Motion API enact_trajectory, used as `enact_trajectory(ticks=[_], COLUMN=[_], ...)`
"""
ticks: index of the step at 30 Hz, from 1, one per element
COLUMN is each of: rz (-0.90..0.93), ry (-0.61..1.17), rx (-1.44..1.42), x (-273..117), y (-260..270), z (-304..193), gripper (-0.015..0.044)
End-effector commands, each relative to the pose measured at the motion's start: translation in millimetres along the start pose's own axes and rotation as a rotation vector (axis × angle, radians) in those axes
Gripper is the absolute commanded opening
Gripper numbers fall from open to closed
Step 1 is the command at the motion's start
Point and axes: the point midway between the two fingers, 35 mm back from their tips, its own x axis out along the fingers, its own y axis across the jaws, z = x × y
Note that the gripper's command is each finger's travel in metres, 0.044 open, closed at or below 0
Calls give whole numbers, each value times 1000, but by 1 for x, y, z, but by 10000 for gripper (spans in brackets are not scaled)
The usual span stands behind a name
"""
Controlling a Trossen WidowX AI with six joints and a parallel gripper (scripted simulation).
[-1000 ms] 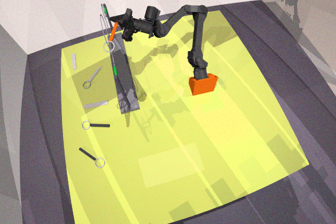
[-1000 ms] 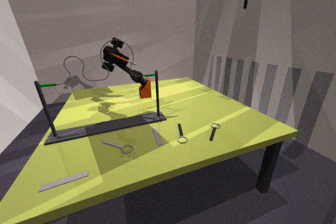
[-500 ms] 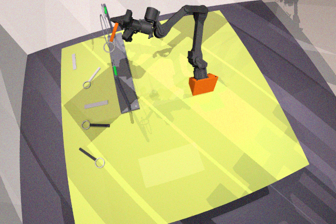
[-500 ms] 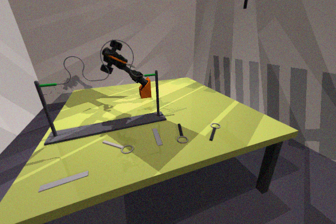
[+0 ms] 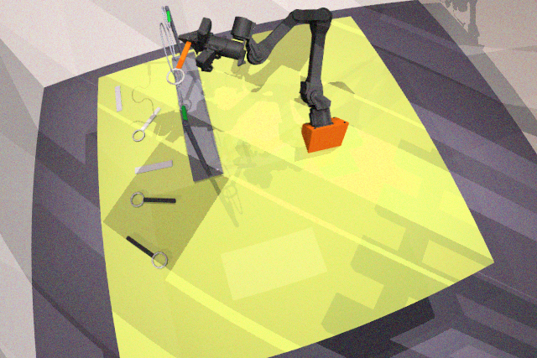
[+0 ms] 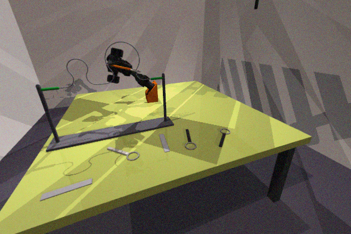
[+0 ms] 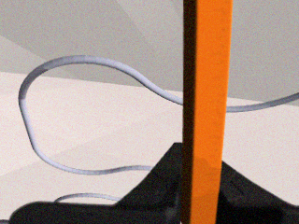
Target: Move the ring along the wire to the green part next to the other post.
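Note:
My gripper (image 5: 188, 38) (image 6: 111, 66) is shut on the orange handle (image 5: 184, 55) (image 6: 122, 67) (image 7: 207, 93), near the end away from the ring. The ring (image 5: 167, 77) is at the handle's other end, nearly edge-on in the exterior view, by the lower right side of the wire's big loop. The grey wire (image 6: 122, 41) (image 7: 93, 60) seems to pass through the ring; whether they touch cannot be told. One green part (image 5: 185, 112) (image 6: 156, 78) is at the right post (image 6: 164, 98), close to the ring; the other (image 5: 169, 16) (image 6: 50, 88) is at the left post (image 6: 47, 112).
The posts stand on a long grey base (image 5: 201, 146) (image 6: 113, 133). Loose on the table lie a pale ring tool (image 5: 148, 120) (image 6: 117, 150), two black-handled rings (image 5: 160, 199) (image 5: 139, 246) and two flat grey bars (image 5: 153, 167) (image 5: 118, 98). The wire also has a smaller bend towards the left post.

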Motion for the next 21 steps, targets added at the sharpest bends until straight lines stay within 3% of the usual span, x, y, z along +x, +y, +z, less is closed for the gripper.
enact_trajectory(ticks=[1, 21], rz=[50, 259], ry=[8, 26], rx=[81, 500], x=[-4, -19], y=[17, 88], z=[2, 24], gripper=[-150, -150])
